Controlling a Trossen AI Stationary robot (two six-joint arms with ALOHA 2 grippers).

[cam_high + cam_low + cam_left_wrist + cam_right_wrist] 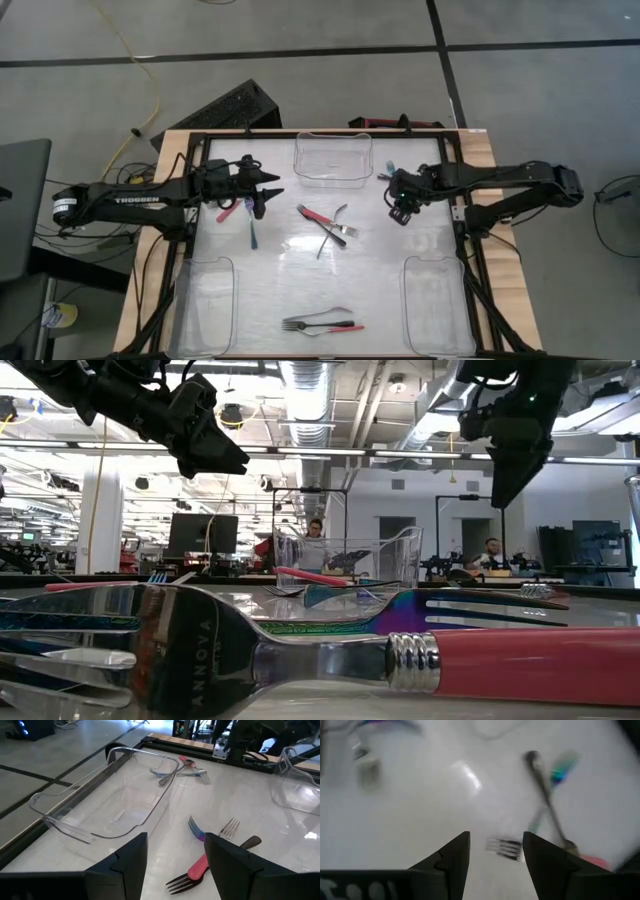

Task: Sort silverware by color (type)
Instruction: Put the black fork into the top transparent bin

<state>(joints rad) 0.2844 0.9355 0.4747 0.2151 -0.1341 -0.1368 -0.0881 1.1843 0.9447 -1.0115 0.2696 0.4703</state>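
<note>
Roughly three utensils (328,228) cross mid-table; three more (322,324) lie near front.

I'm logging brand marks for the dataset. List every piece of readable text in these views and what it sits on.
"ANNOVA": stamped on the neck of the nearest pink-handled fork, low view.
"TROSSEN": white letters on the left arm, high view, only just legible.
White marking beside the right claw in its wrist view: too blurred to read.
</note>
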